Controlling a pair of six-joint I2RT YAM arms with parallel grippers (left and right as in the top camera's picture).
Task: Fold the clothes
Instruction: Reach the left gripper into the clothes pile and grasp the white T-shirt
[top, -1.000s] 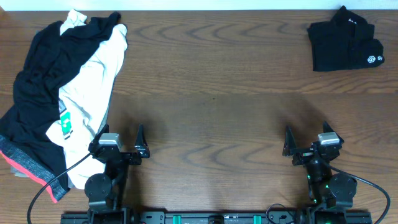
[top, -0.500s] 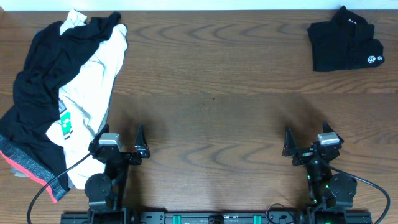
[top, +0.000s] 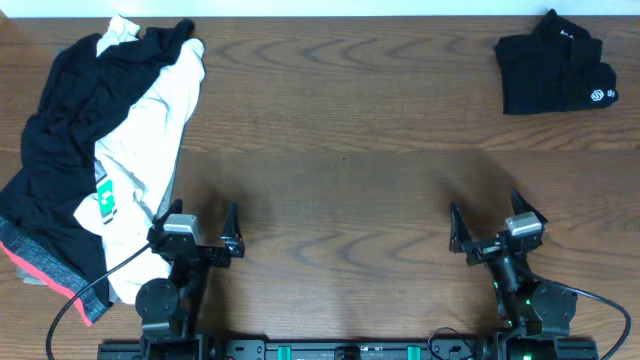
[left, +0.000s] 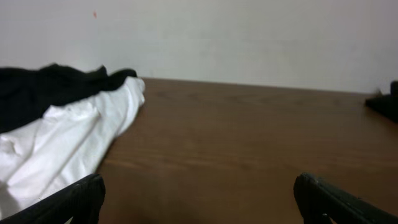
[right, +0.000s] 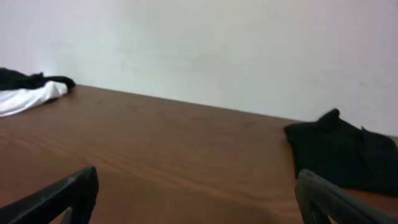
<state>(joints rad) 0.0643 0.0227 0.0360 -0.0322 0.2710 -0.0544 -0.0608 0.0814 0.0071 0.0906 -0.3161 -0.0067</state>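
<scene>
Looking down from overhead, a heap of clothes (top: 70, 160) is seen bunched along the left side of the desk (top: 340, 130). A big white T-shirt (top: 150, 130) with a small green print (top: 105, 200) is tangled up with a black top (top: 55, 110), and a dark piece with a red hem (top: 55, 272) is tucked in at the near-left corner, all pretty crumpled. A separate black garment (top: 550, 70) with a small white logo (top: 598, 96) is laid at the far right corner, roughly squared up and well apart from the heap. The left fingers (top: 232, 225) are spread wide open at the near edge, just beside the bottom of the white shirt, gripping nothing; whether the shirt is touched can't be told. The right fingers (top: 456, 230) are spread wide as well, empty, over bare wood on the near right. From the left wrist the white shirt and black fabric are seen ahead on the left, and from the right wrist the squared-up black garment is seen ahead on the right, below a pale wall (right: 205, 43).
</scene>
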